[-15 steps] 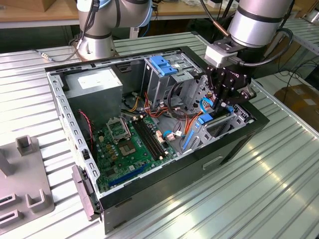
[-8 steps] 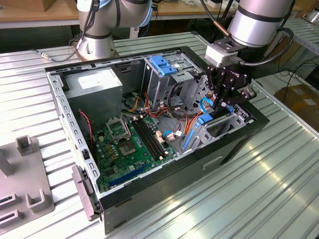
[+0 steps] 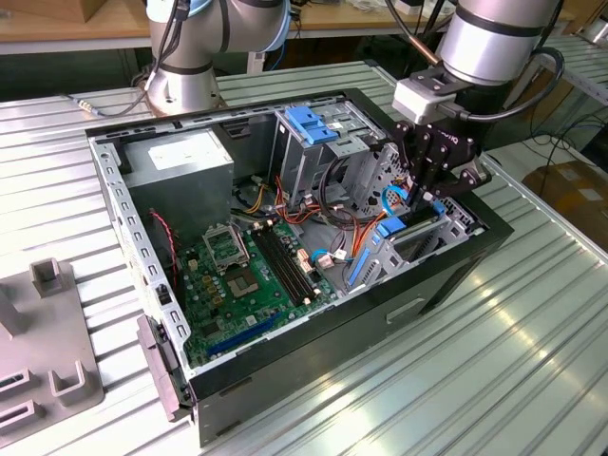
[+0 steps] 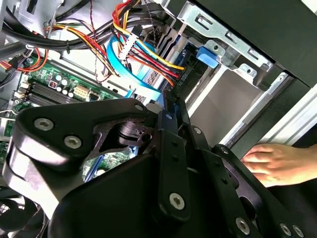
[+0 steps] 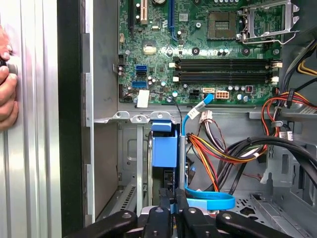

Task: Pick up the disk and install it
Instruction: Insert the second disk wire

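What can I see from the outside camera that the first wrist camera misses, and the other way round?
The exterior view takes in the whole open computer case on the slatted metal table, the grey power-supply box, the grey fixture beside the case, and the robot arm reaching down.

The first wrist view adds a person's hand resting outside the case wall.

Both show the green motherboard, the bundled coloured cables, and the gripper at the disk in its bay.
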Controlling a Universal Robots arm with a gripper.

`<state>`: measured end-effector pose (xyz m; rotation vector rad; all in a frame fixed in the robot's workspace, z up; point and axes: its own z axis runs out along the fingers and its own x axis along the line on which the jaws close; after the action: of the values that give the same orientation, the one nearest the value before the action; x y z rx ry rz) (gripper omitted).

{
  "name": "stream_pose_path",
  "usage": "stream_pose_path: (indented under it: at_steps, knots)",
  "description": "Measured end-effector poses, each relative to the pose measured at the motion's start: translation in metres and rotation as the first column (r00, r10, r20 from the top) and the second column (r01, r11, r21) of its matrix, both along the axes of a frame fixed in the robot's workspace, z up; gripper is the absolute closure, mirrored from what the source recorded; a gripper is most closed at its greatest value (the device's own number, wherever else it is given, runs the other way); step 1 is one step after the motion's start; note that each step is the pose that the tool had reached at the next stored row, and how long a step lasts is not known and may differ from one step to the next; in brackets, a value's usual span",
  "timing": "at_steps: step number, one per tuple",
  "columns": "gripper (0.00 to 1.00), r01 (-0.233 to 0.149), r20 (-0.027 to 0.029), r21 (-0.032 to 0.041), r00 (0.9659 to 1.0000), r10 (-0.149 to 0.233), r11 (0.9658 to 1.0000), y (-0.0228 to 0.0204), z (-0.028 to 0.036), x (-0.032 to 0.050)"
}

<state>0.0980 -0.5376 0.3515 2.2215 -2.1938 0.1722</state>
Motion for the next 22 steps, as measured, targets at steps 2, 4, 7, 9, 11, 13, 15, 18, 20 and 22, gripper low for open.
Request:
stream_pose_path:
  at_steps: [2, 4, 7, 9, 11, 13, 15, 18, 20, 22]
  knots:
    - [0.84, 0.0, 0.0, 0.0, 1.0, 0.0, 1.0, 0.0, 0.0, 0.0]
    - [0.84, 0.0, 0.0, -0.0004, 1.0, 0.0, 1.0, -0.0003, 0.0003, 0.0]
    - [0.84, 0.0, -0.0001, 0.0096, 1.0, 0.0, 1.0, -0.0048, 0.0001, 0.0]
    - [0.84, 0.0, 0.0, 0.0238, 1.0, 0.0, 0.9997, -0.0074, -0.0001, 0.0]
    - [0.84, 0.0, 0.0, 0.0449, 1.0, 0.0, 0.999, -0.0099, -0.0003, 0.0]
    - [0.84, 0.0, 0.0, 0.0747, 1.0, 0.0, 0.9972, -0.0108, -0.0003, 0.0]
    - [0.84, 0.0, 0.0, 0.0952, 1.0, 0.0, 0.9955, -0.0142, -0.0006, 0.0]
    - [0.84, 0.0, 0.0, 0.096, 1.0, 0.0, 0.9954, -0.0184, -0.001, 0.0]
    - [0.84, 0.001, 0.0, 0.1002, 1.0, -0.001, 0.995, -0.0194, -0.0011, 0.0]
    - [0.84, 0.001, 0.0, 0.107, 1.0, -0.001, 0.9943, -0.0198, -0.0013, 0.0]
